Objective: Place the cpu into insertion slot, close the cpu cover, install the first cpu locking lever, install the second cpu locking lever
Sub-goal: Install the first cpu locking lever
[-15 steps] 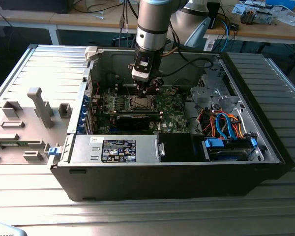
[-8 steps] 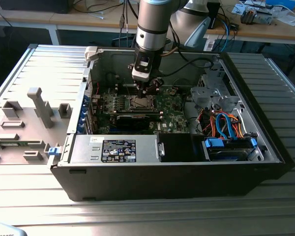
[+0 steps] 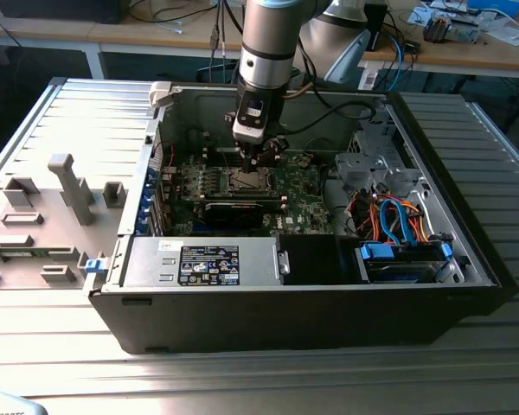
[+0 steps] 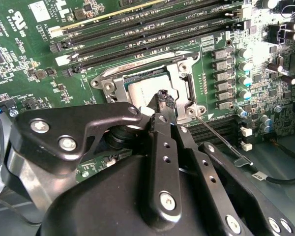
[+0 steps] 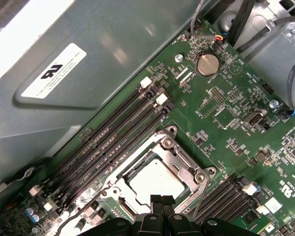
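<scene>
Here we are at the open computer case [image 3: 329, 316], sitting on the ribbed metal worktop [image 3: 242, 380], and the arm [image 3: 268, 43] reaches straight down into it. The gripper [image 3: 261, 162] hangs right over the socket on the green motherboard [image 3: 307, 194], towards the far wall of the case in the exterior view.

In the first wrist view the gripper [image 5: 161, 200] has its two black fingertips [image 5: 155, 199] pressed together side by side, with nothing pinched between them. In the second wrist view the gripper [image 4: 162, 98] pokes in just over the near edge of the chip; I cannot tell whether it touches.

The cpu [image 5: 155, 179] is down in the insertion slot, its silver-grey top flat and square. The cpu cover [image 5: 184, 160] lies over it, the silvery frame ringing the chip, which looks out through the window. The second wrist view agrees: cpu [image 4: 142, 91] seated, cpu cover [image 4: 182, 73] around it.

One locking lever [image 4: 221, 138], a thin metal rod, juts from the socket's corner and runs out over the dark slots beside it, not tucked against the frame. On the socket's other side lie the long memory slots [image 5: 113, 132], and a coin battery [image 5: 207, 64] shines further along the board
</scene>
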Motion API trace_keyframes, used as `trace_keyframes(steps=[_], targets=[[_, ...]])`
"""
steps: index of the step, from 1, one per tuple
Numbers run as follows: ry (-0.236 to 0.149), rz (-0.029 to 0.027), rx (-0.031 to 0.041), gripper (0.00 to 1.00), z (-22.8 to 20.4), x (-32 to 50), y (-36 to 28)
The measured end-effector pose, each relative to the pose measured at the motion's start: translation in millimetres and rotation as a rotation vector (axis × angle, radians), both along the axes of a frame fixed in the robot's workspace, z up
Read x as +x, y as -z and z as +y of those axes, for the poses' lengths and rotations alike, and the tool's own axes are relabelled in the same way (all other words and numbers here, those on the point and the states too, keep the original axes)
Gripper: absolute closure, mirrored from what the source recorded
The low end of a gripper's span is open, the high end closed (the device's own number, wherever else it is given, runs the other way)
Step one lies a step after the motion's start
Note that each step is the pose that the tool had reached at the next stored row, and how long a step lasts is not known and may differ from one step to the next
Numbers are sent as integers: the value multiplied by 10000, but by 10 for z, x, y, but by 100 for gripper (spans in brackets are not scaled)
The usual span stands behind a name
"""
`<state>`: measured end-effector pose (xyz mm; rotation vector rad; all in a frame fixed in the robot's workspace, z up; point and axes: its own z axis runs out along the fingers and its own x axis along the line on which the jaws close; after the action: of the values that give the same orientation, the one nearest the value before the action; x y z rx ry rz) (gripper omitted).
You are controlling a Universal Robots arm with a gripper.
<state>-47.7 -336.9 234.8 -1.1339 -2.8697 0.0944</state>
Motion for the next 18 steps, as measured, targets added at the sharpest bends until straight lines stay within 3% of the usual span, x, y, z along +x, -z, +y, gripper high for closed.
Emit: trace_keyframes(steps=[18], targets=[[-192, 0, 1, 89, 0, 0, 0]])
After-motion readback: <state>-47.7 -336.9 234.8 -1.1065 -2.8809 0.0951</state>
